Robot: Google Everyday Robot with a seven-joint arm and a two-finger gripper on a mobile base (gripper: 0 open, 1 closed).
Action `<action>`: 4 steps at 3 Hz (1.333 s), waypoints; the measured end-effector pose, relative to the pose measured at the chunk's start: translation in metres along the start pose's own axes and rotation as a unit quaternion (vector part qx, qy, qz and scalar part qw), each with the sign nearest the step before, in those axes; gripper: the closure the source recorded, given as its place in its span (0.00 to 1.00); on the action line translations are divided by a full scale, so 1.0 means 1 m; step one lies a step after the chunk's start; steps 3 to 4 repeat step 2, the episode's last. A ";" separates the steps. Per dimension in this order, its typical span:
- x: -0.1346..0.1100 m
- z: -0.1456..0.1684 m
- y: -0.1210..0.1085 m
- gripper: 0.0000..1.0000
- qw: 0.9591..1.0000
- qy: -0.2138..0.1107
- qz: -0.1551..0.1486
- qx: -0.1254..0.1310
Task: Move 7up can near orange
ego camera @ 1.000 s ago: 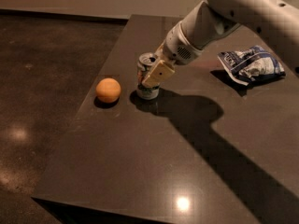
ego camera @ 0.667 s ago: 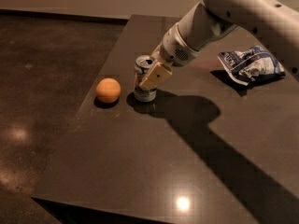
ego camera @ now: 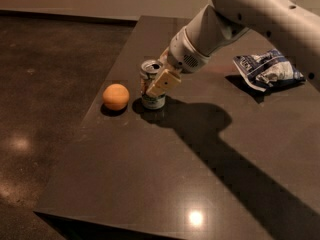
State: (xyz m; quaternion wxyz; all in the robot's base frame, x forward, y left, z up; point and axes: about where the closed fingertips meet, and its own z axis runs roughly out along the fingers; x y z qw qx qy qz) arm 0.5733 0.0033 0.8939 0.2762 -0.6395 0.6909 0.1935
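Can [ego camera: 153, 102] and gripper [ego camera: 155, 83] have shifted slightly left, toward the orange [ego camera: 115, 96]. Gripper is opening around the upright can, centre-left of the frame; the orange lies just left, with a small gap.

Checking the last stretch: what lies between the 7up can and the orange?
Camera view: only bare table between 7up can and orange; tool is at the can.

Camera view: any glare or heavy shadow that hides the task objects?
Camera view: a bright glare spot sits on the table near its front edge, away from everything; the arm's shadow runs right and toward the camera from the gripper opening around the 7up can; the orange is evenly lit.
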 end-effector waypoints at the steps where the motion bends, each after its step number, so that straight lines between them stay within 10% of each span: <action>1: -0.001 0.001 0.001 0.00 1.000 0.000 -0.001 -0.001; 4: -0.001 0.001 0.001 0.00 1.000 0.000 -0.001 -0.001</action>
